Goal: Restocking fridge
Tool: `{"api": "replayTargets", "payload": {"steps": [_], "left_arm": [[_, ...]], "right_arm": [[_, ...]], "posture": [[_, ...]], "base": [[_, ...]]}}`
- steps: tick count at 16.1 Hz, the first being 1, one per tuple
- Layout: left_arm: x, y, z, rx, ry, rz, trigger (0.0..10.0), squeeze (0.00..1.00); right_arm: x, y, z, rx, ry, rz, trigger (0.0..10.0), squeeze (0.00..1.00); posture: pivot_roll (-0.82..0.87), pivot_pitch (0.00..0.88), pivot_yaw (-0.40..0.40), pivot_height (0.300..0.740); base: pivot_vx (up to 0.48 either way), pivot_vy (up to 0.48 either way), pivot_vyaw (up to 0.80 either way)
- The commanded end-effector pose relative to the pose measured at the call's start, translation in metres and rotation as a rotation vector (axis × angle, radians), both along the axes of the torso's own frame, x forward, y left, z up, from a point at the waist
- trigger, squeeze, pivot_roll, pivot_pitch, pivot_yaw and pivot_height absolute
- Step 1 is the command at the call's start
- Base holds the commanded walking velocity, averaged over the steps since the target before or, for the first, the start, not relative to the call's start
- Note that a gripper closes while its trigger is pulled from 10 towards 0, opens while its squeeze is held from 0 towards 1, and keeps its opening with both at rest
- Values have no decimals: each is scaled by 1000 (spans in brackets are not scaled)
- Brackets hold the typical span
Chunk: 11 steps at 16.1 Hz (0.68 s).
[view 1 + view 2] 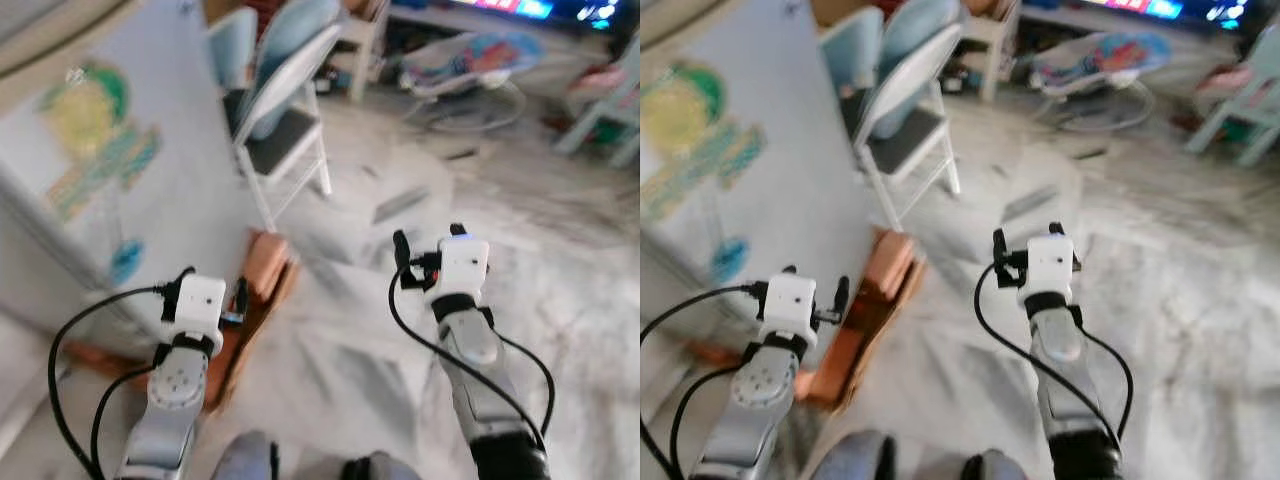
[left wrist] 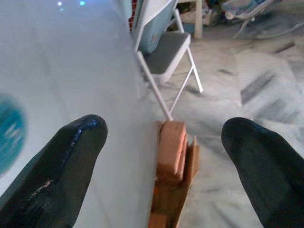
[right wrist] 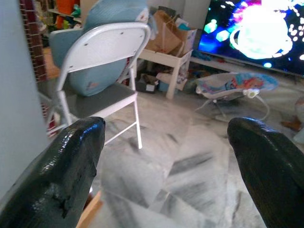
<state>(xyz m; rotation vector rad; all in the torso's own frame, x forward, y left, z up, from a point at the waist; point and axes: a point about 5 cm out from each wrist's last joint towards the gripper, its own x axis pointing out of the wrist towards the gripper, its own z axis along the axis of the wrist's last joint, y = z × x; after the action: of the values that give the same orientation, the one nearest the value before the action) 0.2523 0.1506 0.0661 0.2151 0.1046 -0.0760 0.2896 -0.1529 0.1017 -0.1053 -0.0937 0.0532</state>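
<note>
Both grippers empty w/ fingers spread: left gripper (image 2: 161, 156) beside the white fridge (image 1: 120, 170) side panel near wooden blocks (image 1: 262, 290), right gripper (image 3: 166, 161) over marble floor (image 1: 500, 200) facing folding chair (image 3: 102, 71).

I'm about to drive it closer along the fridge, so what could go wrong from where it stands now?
The wooden blocks lie on the floor against the fridge side, just ahead of the left gripper; a step forward could catch a foot on them. The white folding chair stands close beyond, narrowing the way. Both the left gripper and the right gripper are open and empty, and the head views are blurred, so judging clearance is uncertain.
</note>
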Motion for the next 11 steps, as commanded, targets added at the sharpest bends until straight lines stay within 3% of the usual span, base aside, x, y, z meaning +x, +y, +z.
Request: {"api": "replayTargets", "payload": {"steps": [1, 3, 5, 11], "left_arm": [[-2, -5, -2, -5, 10, -21, 10000, 0], [-3, -8, -4, -5, 22, -33, 10000, 0], [-3, -9, -4, -8, 23, -33, 10000, 0], [-1, 2, 1, -1, -24, -28, 10000, 0]], "right_arm": [[-3, -10, -7, -2, 25, -38, 10000, 0], [-4, -11, -7, -21, 24, -43, 10000, 0], [-4, -12, -8, -26, 26, -48, 10000, 0], [-6, -10, -8, -8, 19, -49, 10000, 0]], "posture": [[149, 100, -58, 740], [143, 100, -62, 740], [145, 99, -63, 740], [146, 102, -65, 740]], "base": [[-277, 394, 0], [-281, 392, 0], [-247, 0, 0], [0, 0, 0]]}}
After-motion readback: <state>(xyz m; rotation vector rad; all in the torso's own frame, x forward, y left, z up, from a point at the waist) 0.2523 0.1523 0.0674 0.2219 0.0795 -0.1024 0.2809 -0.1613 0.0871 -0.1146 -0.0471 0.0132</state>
